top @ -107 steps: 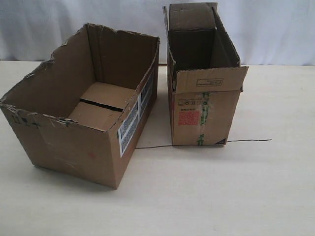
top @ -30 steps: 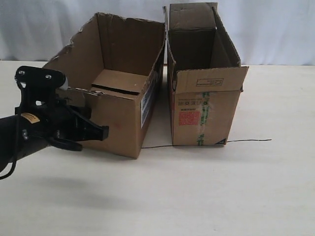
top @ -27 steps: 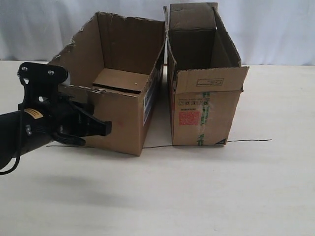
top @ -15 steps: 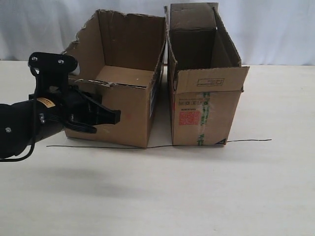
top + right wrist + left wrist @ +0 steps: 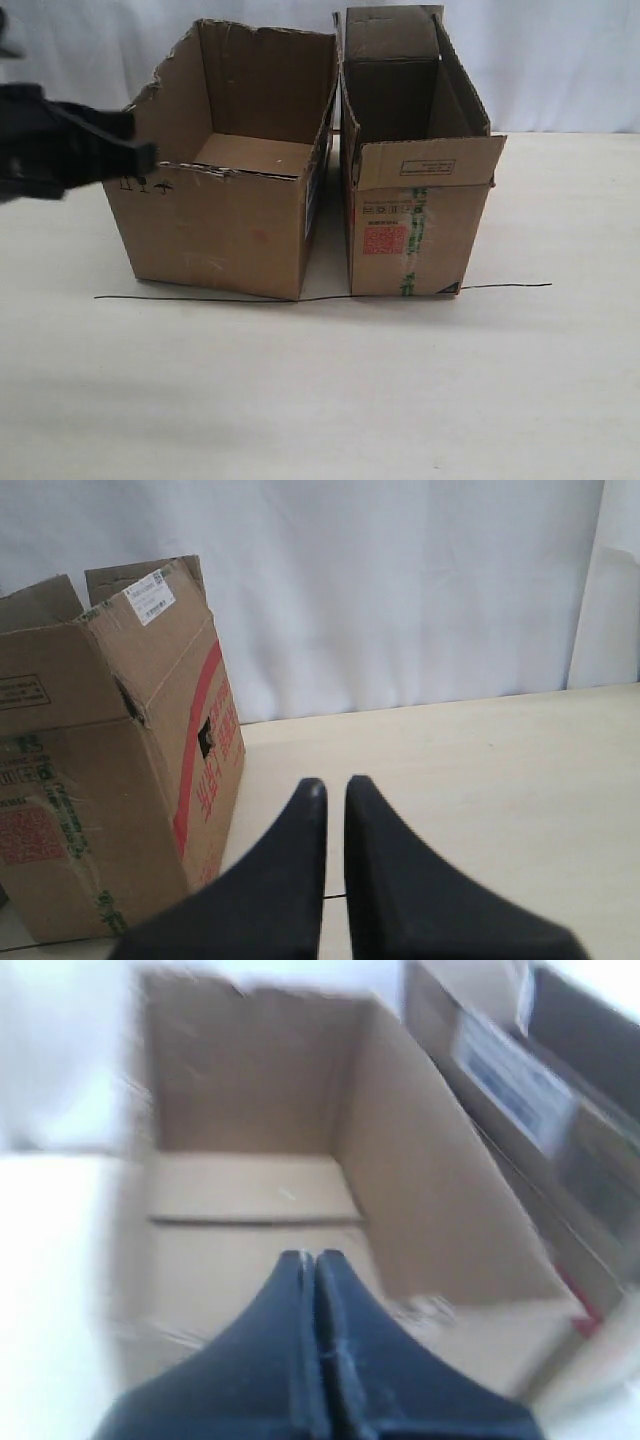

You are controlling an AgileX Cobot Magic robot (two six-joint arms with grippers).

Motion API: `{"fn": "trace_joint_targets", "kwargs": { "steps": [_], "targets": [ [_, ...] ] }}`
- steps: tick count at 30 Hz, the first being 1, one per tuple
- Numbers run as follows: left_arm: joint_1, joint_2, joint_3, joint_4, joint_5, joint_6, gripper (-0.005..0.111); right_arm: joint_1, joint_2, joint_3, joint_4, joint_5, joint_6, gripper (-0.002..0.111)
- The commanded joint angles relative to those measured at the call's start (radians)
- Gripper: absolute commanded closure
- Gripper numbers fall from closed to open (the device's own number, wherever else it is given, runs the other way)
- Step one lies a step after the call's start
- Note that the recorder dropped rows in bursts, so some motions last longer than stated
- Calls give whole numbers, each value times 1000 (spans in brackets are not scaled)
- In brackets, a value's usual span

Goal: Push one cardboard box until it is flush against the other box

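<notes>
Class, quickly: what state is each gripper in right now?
Left gripper: closed, holding nothing.
Right gripper: closed but for a thin slit, holding nothing.

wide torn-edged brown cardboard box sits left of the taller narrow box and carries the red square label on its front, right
No: the red square label sits on the front of the taller narrow brown cardboard box, as the exterior view shows. The wide torn-edged brown cardboard box does sit left of it.
</notes>
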Motion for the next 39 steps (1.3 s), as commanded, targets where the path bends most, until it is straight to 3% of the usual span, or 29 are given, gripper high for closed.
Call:
{"fn": "trace_joint_targets", "kwargs": {
  "steps": [1,2,4,13,19,23,27,39],
  "targets": [
    [292,-85,-7,1,108,62,107,-2,-4,5,2,4,2,103],
    [394,-52,-9,1,166,62,107,-2,-4,5,2,4,2,103],
    [517,57,-37,1,294,85,107,-2,-4,5,2,4,2,103],
    [656,376,-291,-200,574,329,107,-2,-4,5,2,4,0,103],
    [773,576,-432,-571,917,558,107,-2,-4,5,2,4,0,103],
    [772,650,-437,-707,991,634,107,-2,-4,5,2,4,0,103],
    [727,678,-437,-761,1013,665,107,-2,-4,5,2,4,0,103],
    [591,678,-437,-788,1016,654,107,-2,-4,5,2,4,2,103]
  ]
}}
